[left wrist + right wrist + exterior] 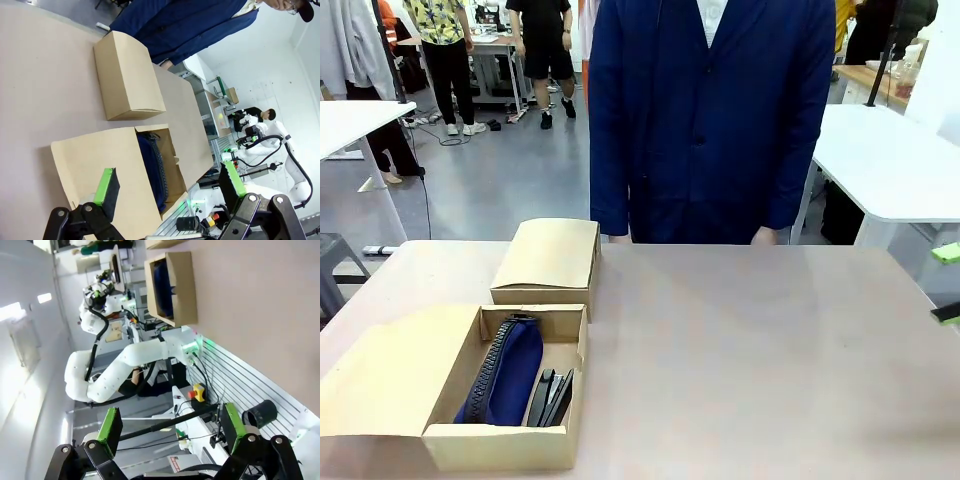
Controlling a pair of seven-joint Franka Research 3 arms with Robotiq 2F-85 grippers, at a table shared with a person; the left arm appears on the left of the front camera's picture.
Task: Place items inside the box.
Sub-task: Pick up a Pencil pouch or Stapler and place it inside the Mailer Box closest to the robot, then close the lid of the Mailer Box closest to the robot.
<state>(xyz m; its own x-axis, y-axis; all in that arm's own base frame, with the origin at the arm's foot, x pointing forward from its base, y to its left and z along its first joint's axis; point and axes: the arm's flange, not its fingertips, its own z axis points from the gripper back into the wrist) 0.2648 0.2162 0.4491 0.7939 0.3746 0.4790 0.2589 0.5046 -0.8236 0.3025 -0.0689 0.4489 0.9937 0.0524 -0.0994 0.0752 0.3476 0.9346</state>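
1. The open box [506, 445] sits on the counter [750, 360] at about 7 o'clock in the front view, with the navy pouch [508, 372] lying lengthwise inside and one black stapler [551, 398] just beside it at its 3 o'clock. Free room is narrow; another item dropped in carelessly may land on the pouch and tip over the wall.
2. The box's flap [382, 375] lies spread toward 9 o'clock. An arm coming in low from that side may catch it and drag the light cardboard, shifting the contents.
3. A closed box [550, 262] stands just beyond the open one, at 12 o'clock from it, nearly touching. A reach that overshoots may nudge it toward the person [710, 110] at the far edge.
4. The left gripper [167, 187] hangs released off to the left and holds nothing, fingers spread wide. Descending at this spread, a finger may strike the box wall.
5. The right gripper [170, 427] is likewise released and empty, off the counter's side. Crossing toward the box, it may meet the left arm.
6. No loose item lies on the counter, so any further piece probably comes by hand; a mistimed handover may drop it.
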